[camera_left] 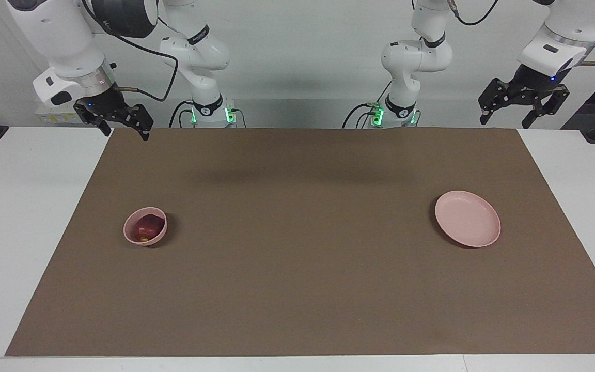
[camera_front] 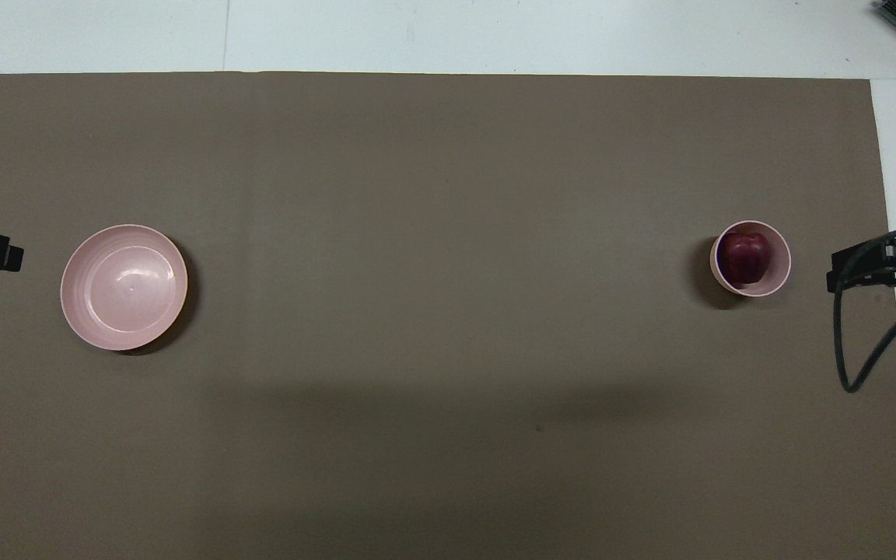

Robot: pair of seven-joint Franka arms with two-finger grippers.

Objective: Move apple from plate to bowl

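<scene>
The dark red apple [camera_left: 147, 228] lies inside the small deep pink bowl [camera_left: 133, 235] toward the right arm's end of the brown mat; it also shows in the overhead view [camera_front: 743, 257] in the bowl [camera_front: 779, 272]. The flat pink plate [camera_left: 467, 218] is empty toward the left arm's end; it also shows in the overhead view [camera_front: 124, 286]. My right gripper [camera_left: 126, 132] hangs open and empty, raised over the mat's edge at its own end. My left gripper [camera_left: 505, 123] hangs open and empty, raised over the white table at its own end.
The brown mat [camera_left: 297, 248] covers most of the white table [camera_left: 29, 206]. A black cable [camera_front: 864, 342] loops from the right gripper's wrist at the mat's edge. Both arm bases stand at the table's robot end.
</scene>
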